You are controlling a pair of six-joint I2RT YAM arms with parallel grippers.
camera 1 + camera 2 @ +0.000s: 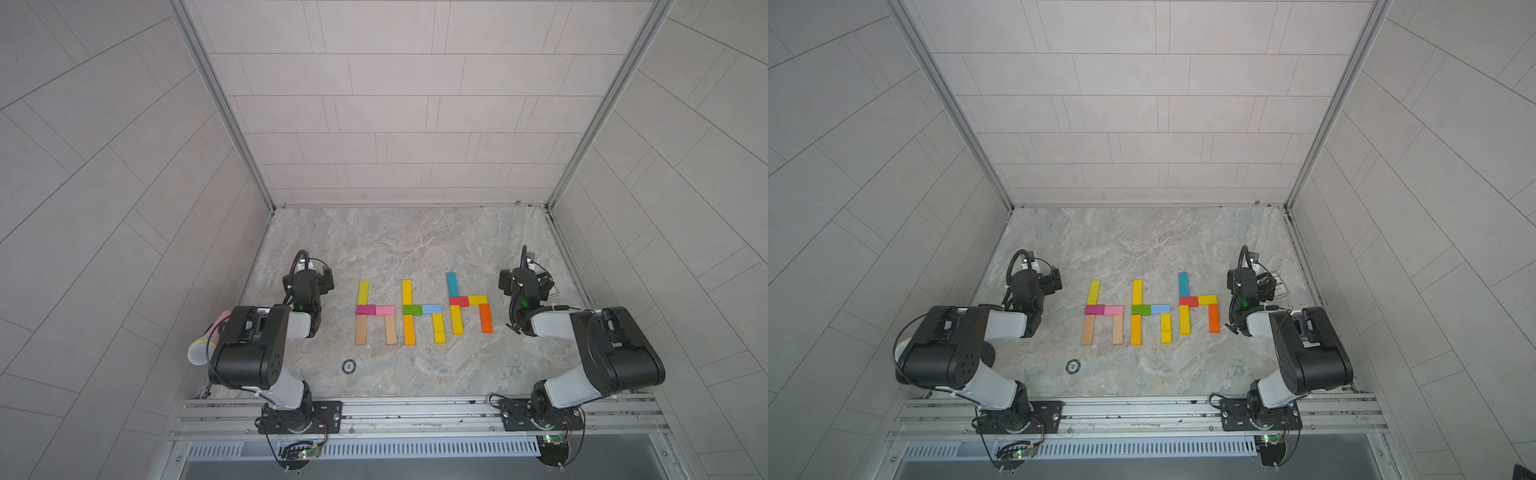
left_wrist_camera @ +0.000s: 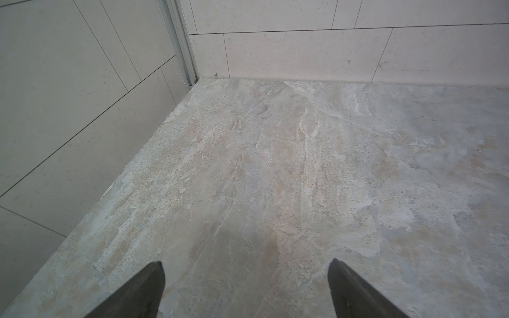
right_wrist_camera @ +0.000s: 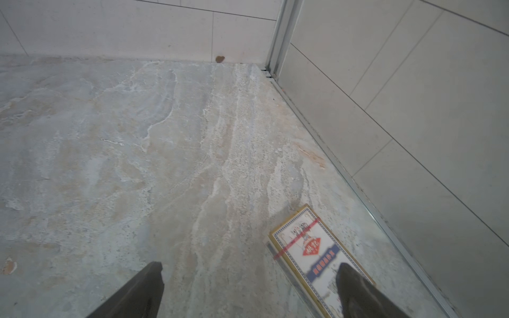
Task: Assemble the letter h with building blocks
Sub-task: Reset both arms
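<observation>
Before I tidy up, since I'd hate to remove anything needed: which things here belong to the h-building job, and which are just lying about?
Job: the building blocks, laid out as three h shapes.
Lying about: the printed card, the microphone, the small round disc.

The building blocks (image 1: 424,309) lie flat on the table (image 1: 415,249) between the left gripper (image 2: 246,272) and the right gripper (image 3: 249,274), in three clusters side by side. A card (image 3: 311,247) lies under the right gripper's outer side, away from the blocks. A disc (image 1: 348,366) lies nearer the robot's bases than the left gripper, toward the blocks' side.
</observation>
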